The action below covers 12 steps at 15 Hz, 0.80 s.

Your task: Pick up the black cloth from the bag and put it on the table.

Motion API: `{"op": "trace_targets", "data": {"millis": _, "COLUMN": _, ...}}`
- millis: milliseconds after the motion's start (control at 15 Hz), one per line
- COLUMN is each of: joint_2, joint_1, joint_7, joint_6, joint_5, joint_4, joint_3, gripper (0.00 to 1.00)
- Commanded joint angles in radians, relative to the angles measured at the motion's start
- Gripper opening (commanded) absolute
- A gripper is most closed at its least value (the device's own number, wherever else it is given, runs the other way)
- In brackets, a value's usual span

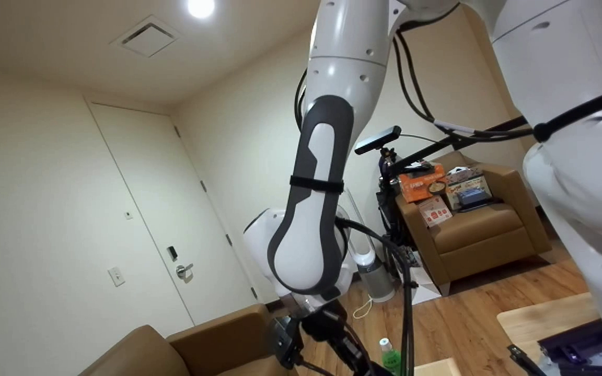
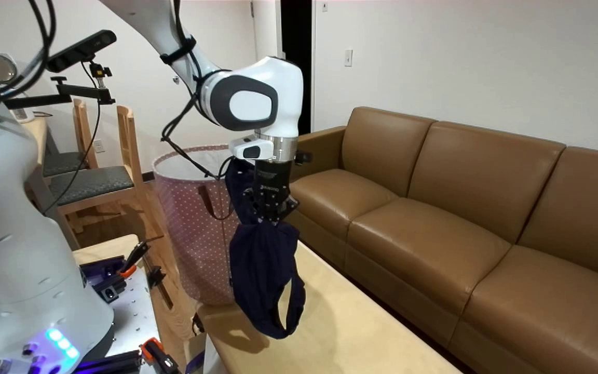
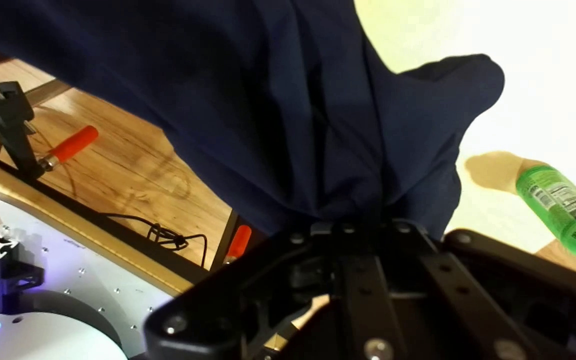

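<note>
Hanging from gripper (image 2: pixel 272 215), navy cloth (image 2: pixel 261 275) — dotted bag (image 2: pixel 195 234) alongside, depths hidden.

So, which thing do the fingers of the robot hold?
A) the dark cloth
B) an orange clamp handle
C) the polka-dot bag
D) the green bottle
A: in the wrist view the dark cloth is gathered between the fingers, and in an exterior view it hangs down from them.

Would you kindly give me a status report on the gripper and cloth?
Gripper shut on dark cloth. Cloth hanging over table, not yet laid down. Green bottle on table, possible obstacle.
</note>
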Motion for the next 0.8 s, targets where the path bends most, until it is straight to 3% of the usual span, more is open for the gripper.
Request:
{"op": "trace_targets", "data": {"millis": 0, "joint_2": 0.023, "joint_1": 0.016, "joint_7": 0.051, "joint_6": 0.027, "joint_5": 0.148, "joint_4": 0.025, "joint_3": -0.013, "gripper": 0.06}}
{"op": "trace_targets", "data": {"millis": 267, "joint_2": 0.11, "joint_1": 0.023, "joint_7": 0.051, "joint_6": 0.113, "joint_5": 0.368, "joint_4": 0.053, "joint_3": -0.017, "gripper": 0.06}}
{"op": "trace_targets", "data": {"millis": 400, "joint_2": 0.163, "joint_1": 0.031, "joint_7": 0.083, "joint_6": 0.233, "joint_5": 0.438, "joint_4": 0.046, "joint_3": -0.017, "gripper": 0.06}}
{"op": "trace_targets", "data": {"millis": 733, "joint_2": 0.371, "joint_1": 0.094, "joint_7": 0.3, "joint_6": 0.58, "joint_5": 0.394, "joint_4": 0.056, "joint_3": -0.066, "gripper": 0.05}}
